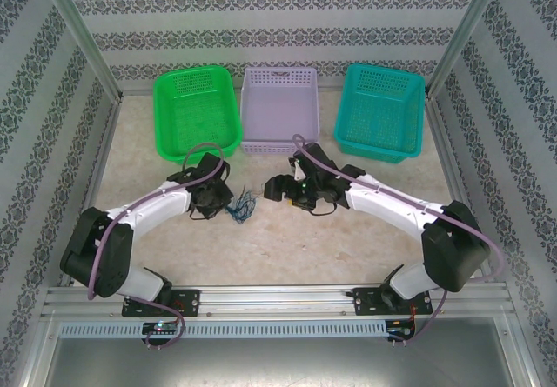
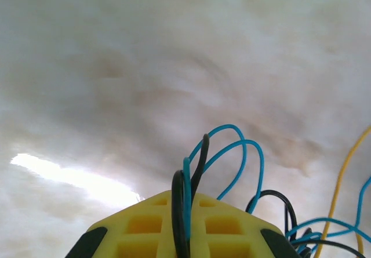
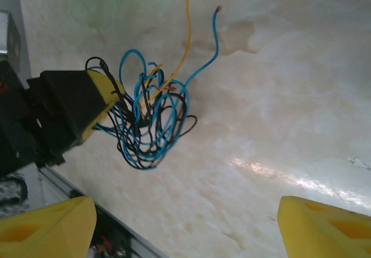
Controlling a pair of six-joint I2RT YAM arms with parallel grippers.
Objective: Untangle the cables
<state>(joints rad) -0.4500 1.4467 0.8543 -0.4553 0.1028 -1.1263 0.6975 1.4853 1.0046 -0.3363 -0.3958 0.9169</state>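
The left tool (image 1: 226, 203) is clamped on a small tangle of thin, curly blue, black and yellow cables (image 1: 242, 205), near the middle of the cream marbled table (image 1: 287, 252). In the left wrist view its yellow fingers (image 2: 145, 226) are pressed together, with one blue and one black strand pinched in the seam between them. Blue loops arch up just beyond the fingertips, and more black, blue and yellow strands trail off to the right.

In the right wrist view the same tool reaches in from the left, black with a yellow tip. The bundle hangs from that tip as a knot of overlapping loops. One yellow end and one blue end stick out of it, away from the knot. I cannot tell whether the lowest loops touch the table.

The right tool (image 1: 272, 189) faces the bundle from the other side, near it but not touching. Its two yellow fingers (image 3: 49, 229) stand wide apart with nothing between them.

Along the far edge of the table three plastic baskets sit side by side: a green perforated plastic basket (image 1: 193, 72), a lavender perforated plastic basket (image 1: 280, 72) and a teal perforated plastic basket (image 1: 383, 68). All three are well apart from the cables.
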